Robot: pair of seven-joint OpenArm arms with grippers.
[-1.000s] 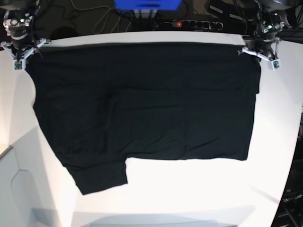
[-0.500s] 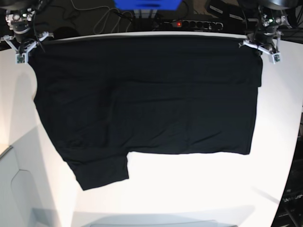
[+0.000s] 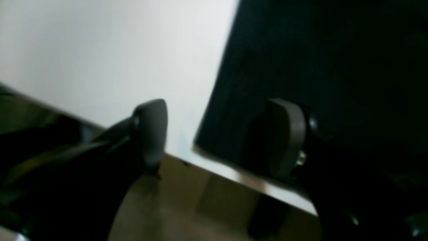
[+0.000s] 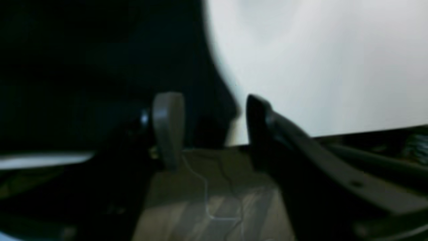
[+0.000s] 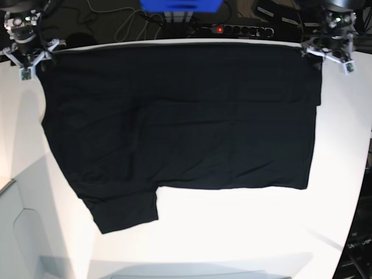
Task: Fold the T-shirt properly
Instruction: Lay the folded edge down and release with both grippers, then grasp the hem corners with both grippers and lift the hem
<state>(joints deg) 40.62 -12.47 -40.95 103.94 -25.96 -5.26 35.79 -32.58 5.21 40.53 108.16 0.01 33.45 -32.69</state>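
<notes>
Now T-shirt (image 5: 180,122) corners lie between 2 open hands.

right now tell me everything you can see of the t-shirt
The T-shirt is plain black cloth, spread nearly flat on the white table, its top edge along the table's far edge. One short sleeve juts out at the near left. No print or label shows. Both grippers are open at its far corners, not gripping it.
</notes>
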